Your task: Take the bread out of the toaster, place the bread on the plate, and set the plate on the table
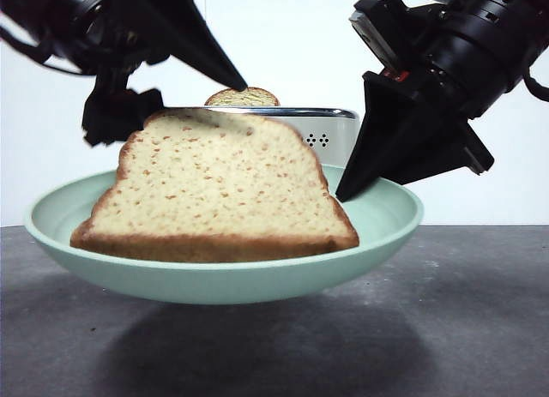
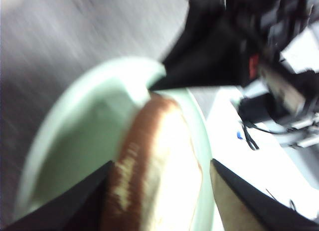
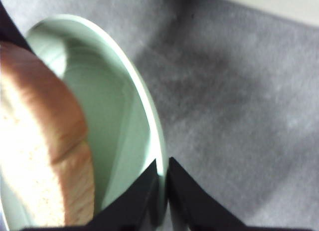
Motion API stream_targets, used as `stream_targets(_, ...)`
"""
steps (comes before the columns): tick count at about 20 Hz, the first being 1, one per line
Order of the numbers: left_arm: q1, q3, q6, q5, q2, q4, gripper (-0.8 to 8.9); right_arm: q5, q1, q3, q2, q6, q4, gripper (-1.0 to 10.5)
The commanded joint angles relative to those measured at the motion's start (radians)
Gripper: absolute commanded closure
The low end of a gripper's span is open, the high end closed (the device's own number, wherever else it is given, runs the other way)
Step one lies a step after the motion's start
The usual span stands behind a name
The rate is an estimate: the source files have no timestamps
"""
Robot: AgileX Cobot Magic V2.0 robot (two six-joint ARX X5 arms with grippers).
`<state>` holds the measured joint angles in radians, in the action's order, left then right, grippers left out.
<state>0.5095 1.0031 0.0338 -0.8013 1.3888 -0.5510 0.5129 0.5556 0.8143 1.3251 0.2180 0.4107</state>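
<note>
- Since the plate [image 1: 377, 221] hangs above the table [image 1: 480, 328] in the front view, lower it level so the bread [image 1: 214, 191] stays put; the toaster [image 1: 330, 131] stands behind.
- Left wrist view: left gripper [image 2: 162, 183] hovers over the bread, jaws wide.
- Right wrist view: right gripper [image 3: 163, 183] pinches the plate's rim, jaws narrow.

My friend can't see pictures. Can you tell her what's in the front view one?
A big slice of bread lies in a mint-green plate held up above the dark table. The right gripper pinches the plate's rim, and the left gripper, jaws open, hangs just above the bread. Behind stands a cream toaster with another slice poking out.
</note>
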Motion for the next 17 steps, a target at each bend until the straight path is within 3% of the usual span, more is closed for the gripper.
stream_targets(1,0.028,0.073,-0.049,0.053,0.012,-0.018,4.98,0.011,0.007,0.011,0.006,0.016,-0.005,9.4)
stream_targets(9,0.121,0.226,-0.102,0.286,0.002,-0.142,5.0,0.002,0.006,0.011,0.009,0.016,-0.008,9.4)
stream_targets(17,0.121,0.349,-0.101,0.343,-0.077,-0.241,5.01,-0.04,-0.008,0.011,0.15,0.038,-0.091,9.4)
